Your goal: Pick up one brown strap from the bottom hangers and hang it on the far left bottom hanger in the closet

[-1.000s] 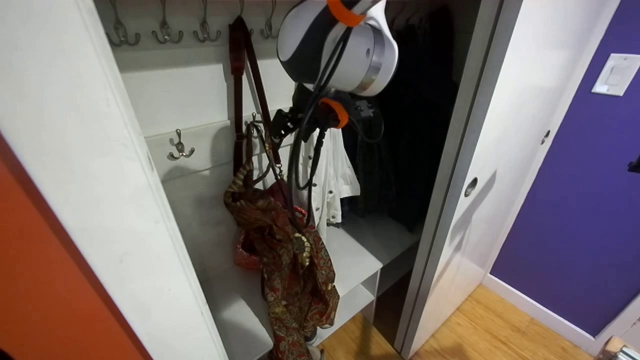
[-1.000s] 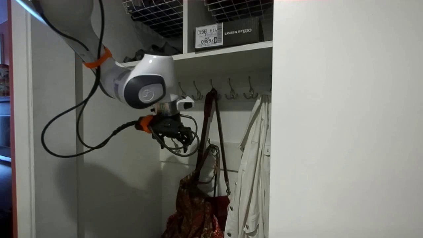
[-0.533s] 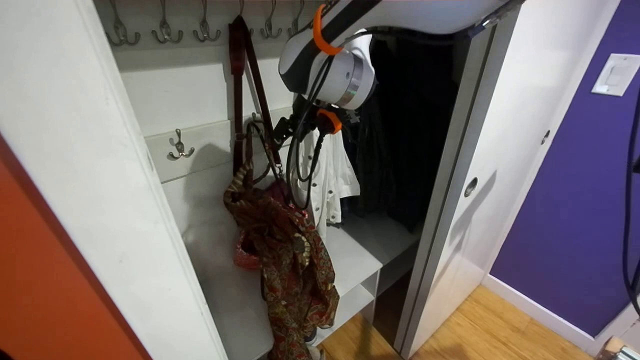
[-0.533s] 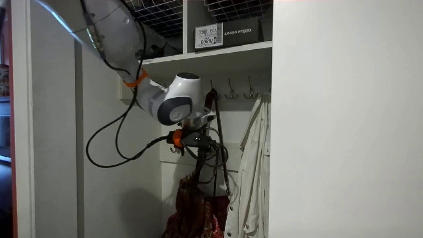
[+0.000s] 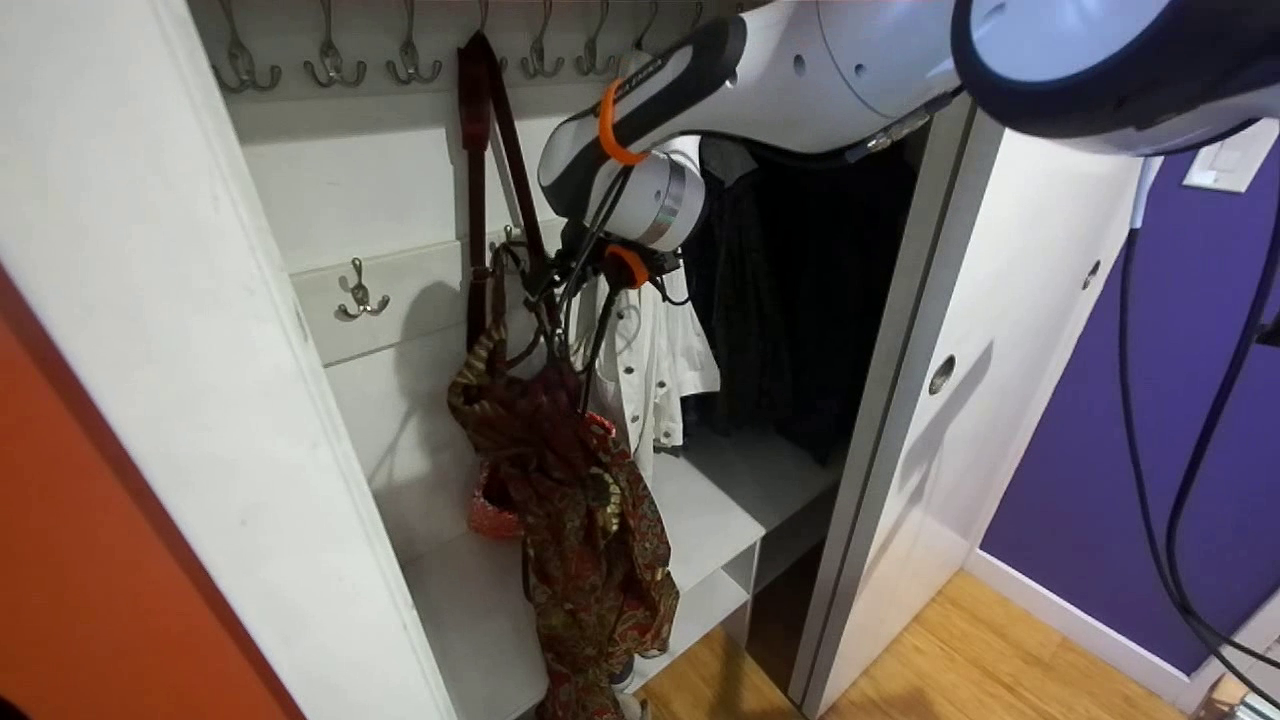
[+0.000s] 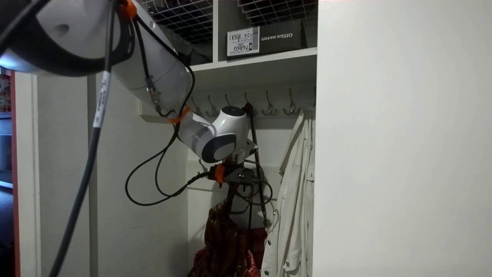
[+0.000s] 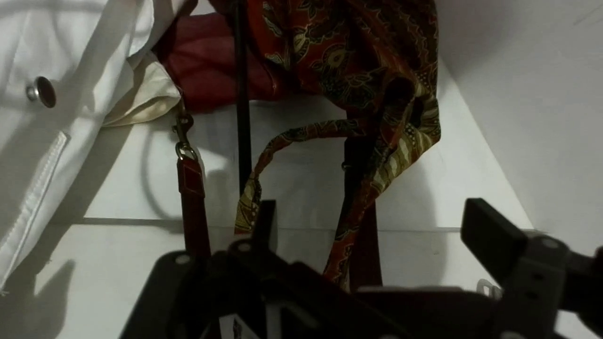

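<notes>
White closet (image 5: 350,190) behind, my arm (image 5: 780,80) slopes down, claw (image 7: 372,221) spread wide near the brown strap (image 7: 349,232); a box (image 6: 282,43) sits on a shelf edge (image 6: 265,59).

Jaws, seemingly parted, above patterned bag (image 6: 220,235)

Inside the closet (image 5: 345,190) a pale grey bench (image 5: 705,505) stands above a wooden floor (image 5: 945,650); the patterned bag (image 5: 588,530) hangs past the bench's near edge (whether the two touch, I cannot tell).

Brown strap (image 7: 348,233): narrow plain loop, hanging. Far left bottom hanger (image 5: 360,293): silver-grey, pronged, in closet (image 5: 350,185).
</notes>
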Robot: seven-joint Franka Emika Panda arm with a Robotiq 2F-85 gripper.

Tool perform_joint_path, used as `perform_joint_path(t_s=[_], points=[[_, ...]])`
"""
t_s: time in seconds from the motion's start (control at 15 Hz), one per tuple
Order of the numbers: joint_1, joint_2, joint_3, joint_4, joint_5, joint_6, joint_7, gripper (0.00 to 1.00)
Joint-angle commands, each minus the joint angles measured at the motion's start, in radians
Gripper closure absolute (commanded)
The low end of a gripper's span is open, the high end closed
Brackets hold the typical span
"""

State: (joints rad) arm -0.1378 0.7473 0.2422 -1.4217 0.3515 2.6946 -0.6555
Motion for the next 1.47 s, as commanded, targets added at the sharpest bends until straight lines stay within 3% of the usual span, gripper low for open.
perform_joint_path(t_s=[0.0, 0.53, 1.4], points=[[-0.016, 0.020, 0.025, 0.019, -0.039, 0.002, 0.023, 0.00], [-0.016, 0.038, 0.027, 0.050, -0.041, -0.005, 0.023, 0.00], [-0.078, 0.277, 0.157, 0.341, -0.038, 0.051, -0.226, 0.00]])
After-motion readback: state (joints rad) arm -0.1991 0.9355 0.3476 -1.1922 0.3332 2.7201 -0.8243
